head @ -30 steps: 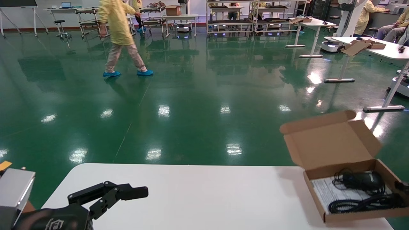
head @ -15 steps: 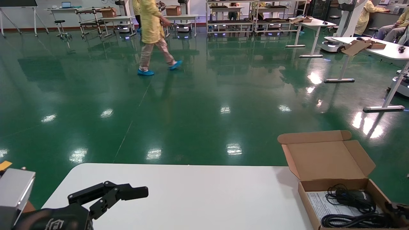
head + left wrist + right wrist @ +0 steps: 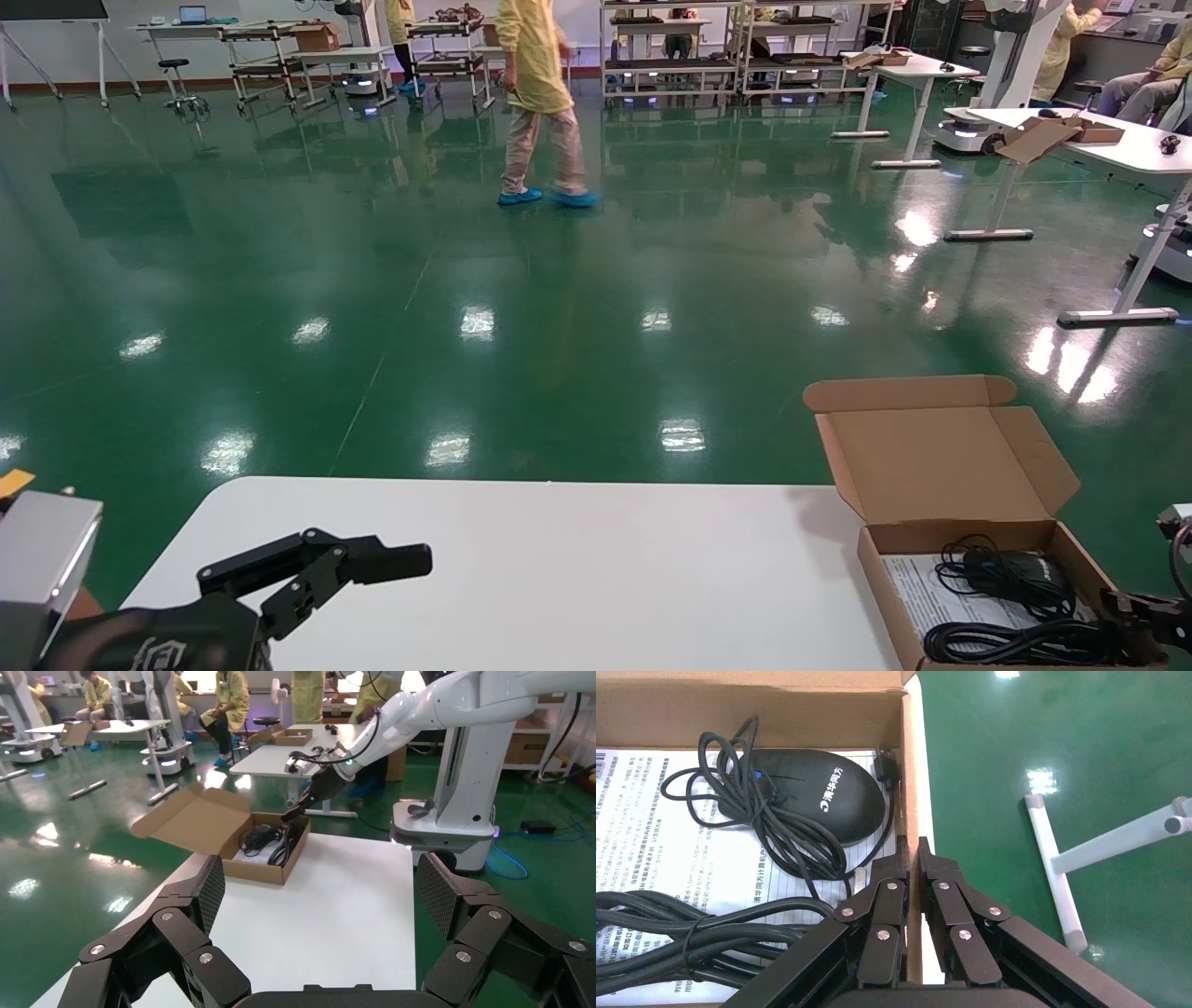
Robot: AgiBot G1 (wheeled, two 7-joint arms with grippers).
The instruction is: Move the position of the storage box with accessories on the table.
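Note:
The brown cardboard storage box (image 3: 959,538) sits open at the far right corner of the white table (image 3: 559,559), with its lid (image 3: 941,457) standing up at the back. Inside lie a black mouse (image 3: 807,797), coiled black cables (image 3: 666,924) and a white printed sheet (image 3: 652,825). My right gripper (image 3: 912,850) is shut on the box's right side wall (image 3: 912,776), one finger inside and one outside. It also shows in the head view (image 3: 1131,610) and the left wrist view (image 3: 295,811). My left gripper (image 3: 323,888) is open and empty over the table's left part (image 3: 372,559).
The box's right wall lies close to the table's right edge, with green floor beyond it. A person in a yellow coat (image 3: 540,84) walks far off. Other white tables (image 3: 1108,149) with cardboard boxes stand at the far right.
The box, held by my right gripper, has come down and toward me and a little to the left. My left arm has not moved. The person has walked to the right.

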